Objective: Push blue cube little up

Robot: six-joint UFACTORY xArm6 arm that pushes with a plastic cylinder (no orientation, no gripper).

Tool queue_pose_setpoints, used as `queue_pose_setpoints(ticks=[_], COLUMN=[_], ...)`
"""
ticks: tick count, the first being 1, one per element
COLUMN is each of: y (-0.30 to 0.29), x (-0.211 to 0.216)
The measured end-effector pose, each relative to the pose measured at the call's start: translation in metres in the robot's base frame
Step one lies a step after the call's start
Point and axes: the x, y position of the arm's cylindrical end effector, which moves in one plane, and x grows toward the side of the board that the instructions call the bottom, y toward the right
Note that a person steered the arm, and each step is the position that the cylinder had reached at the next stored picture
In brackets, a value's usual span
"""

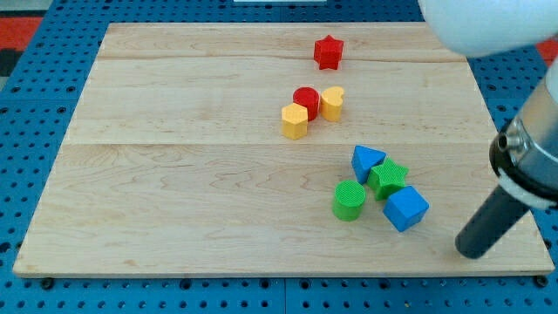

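Blue cube (405,208) at near right of wooden board (174,174), touching green star block (388,178) on its far-left side. Blue triangular block (366,162) just beyond, against the star; green cylinder (349,201) near left of the cube, close but apart. Farther back, mid-board: red cylinder (305,100) flanked by yellow hexagonal block (295,121) and yellow heart block (332,102), all touching. Red star block (328,52) alone near far edge. My tip (471,251) right of the blue cube and slightly nearer, apart from it, touching no block; bare rod, nothing grasped.
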Motion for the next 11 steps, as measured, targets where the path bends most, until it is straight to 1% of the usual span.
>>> queue_pose_setpoints(ticks=[1,2,4,6,7,8,10,11], y=[-0.003,-0.036,-0.107,-0.122,-0.122,-0.118,-0.08,-0.043], x=[-0.004,-0.02,-0.027,-0.066,-0.082,-0.082,-0.064,-0.069])
